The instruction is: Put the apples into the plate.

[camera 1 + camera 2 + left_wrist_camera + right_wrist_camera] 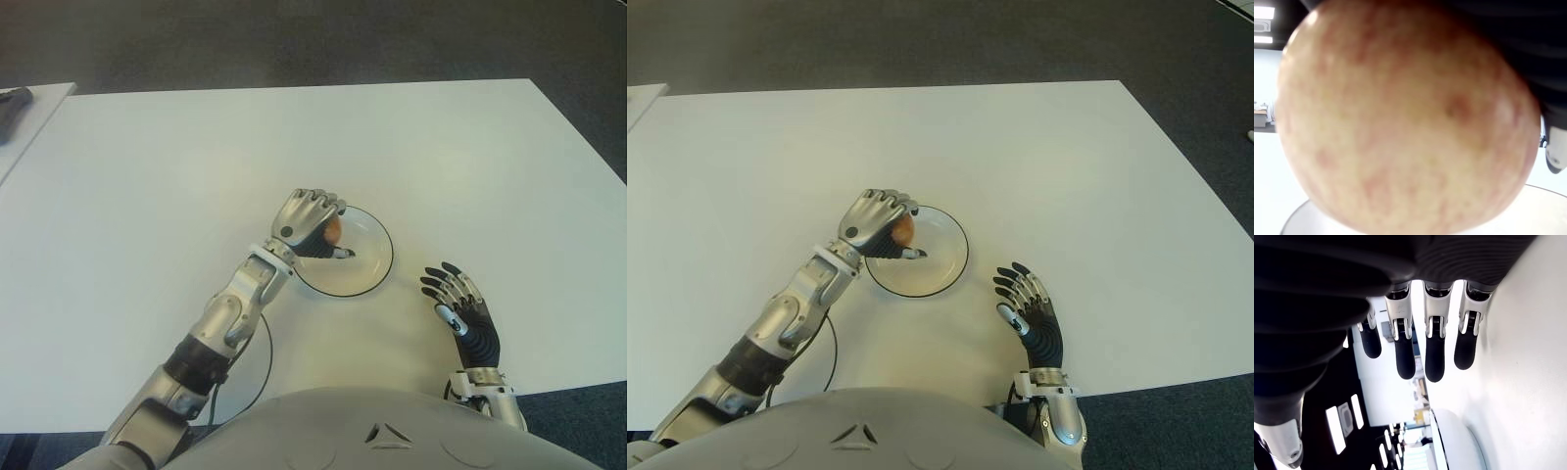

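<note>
The left hand (312, 225), fingers wrapped around an apple (332, 229), holds it over the plate's (377, 257) far-left part, release pending, while the right hand (458, 305) shows open-fingered beside the plate's right side.

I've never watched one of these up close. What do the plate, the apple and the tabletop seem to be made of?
The plate looks like glazed white ceramic, possibly plastic: smooth, with a thin dark rim. The apple, held over the plate by the left robot hand, looks real, with mottled yellow-red skin. The table seems to be matte white laminate, flat and even. The right robot hand shows open beside the plate, on its right.
</note>
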### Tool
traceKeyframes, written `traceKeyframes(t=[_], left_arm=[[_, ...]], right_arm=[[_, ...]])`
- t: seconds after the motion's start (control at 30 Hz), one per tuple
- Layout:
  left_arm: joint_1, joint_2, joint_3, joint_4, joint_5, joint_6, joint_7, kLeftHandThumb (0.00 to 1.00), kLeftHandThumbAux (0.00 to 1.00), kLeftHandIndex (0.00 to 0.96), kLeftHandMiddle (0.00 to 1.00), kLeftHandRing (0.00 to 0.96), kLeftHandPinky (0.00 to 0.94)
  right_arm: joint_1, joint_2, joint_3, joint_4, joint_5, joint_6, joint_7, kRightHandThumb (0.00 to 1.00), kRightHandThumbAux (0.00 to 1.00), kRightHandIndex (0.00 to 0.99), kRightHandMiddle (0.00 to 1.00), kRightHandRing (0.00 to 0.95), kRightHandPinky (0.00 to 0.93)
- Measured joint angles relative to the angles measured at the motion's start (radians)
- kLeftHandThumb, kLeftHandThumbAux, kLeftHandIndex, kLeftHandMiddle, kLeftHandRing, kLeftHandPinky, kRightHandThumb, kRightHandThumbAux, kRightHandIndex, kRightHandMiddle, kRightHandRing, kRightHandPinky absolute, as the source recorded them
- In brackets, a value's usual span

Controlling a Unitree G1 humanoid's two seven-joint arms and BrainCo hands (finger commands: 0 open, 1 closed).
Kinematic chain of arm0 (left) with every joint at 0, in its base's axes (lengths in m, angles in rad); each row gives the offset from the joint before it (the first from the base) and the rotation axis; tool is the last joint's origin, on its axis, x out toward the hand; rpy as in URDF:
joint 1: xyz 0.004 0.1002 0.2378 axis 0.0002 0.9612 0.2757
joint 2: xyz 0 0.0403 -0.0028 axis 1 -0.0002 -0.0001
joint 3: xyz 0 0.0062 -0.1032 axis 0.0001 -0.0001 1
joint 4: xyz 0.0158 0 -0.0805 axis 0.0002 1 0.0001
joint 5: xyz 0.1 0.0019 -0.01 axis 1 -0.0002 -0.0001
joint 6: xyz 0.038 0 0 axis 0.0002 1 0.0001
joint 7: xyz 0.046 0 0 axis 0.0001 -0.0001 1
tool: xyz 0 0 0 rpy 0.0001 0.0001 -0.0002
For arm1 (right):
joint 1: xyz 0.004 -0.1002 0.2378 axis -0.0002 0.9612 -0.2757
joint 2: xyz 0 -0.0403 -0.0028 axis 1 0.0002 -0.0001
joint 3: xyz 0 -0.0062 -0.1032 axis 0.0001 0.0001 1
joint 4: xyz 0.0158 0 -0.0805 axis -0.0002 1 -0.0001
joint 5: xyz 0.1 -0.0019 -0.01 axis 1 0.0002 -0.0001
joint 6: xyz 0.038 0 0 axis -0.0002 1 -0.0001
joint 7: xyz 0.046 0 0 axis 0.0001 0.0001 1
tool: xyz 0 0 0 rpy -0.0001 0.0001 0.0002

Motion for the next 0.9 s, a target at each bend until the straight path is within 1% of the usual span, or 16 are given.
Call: traceKeyframes(t=[0.23, 0.53, 0.73, 0.9], left_arm=[[-0.072, -0.055, -0.045, 0.112, -0.002, 0.027, 0.003, 0.855, 0.665, 0.404, 0.524, 0.805, 0.784], [-0.087, -0.099, -0.116, 0.164, -0.013, 0.036, 0.003, 0.854, 0.665, 0.402, 0.522, 0.800, 0.785], [-0.119, -0.118, -0.142, 0.213, -0.029, 0.035, 0.003, 0.854, 0.664, 0.404, 0.526, 0.803, 0.787], [-0.131, -0.126, -0.160, 0.237, -0.044, 0.036, 0.003, 0.854, 0.664, 0.404, 0.527, 0.802, 0.784]], right_arm=[[0.005, 0.002, 0.004, 0.001, -0.003, -0.014, -0.003, 0.422, 0.660, 0.159, 0.289, 0.286, 0.277], [0.020, 0.004, 0.009, 0.001, -0.002, -0.023, -0.004, 0.429, 0.668, 0.157, 0.299, 0.290, 0.268], [0.026, 0.010, 0.012, -0.004, -0.001, -0.023, -0.014, 0.445, 0.665, 0.157, 0.301, 0.295, 0.292], [0.034, 0.019, 0.014, -0.013, -0.001, -0.022, -0.028, 0.462, 0.654, 0.157, 0.299, 0.298, 0.305]])
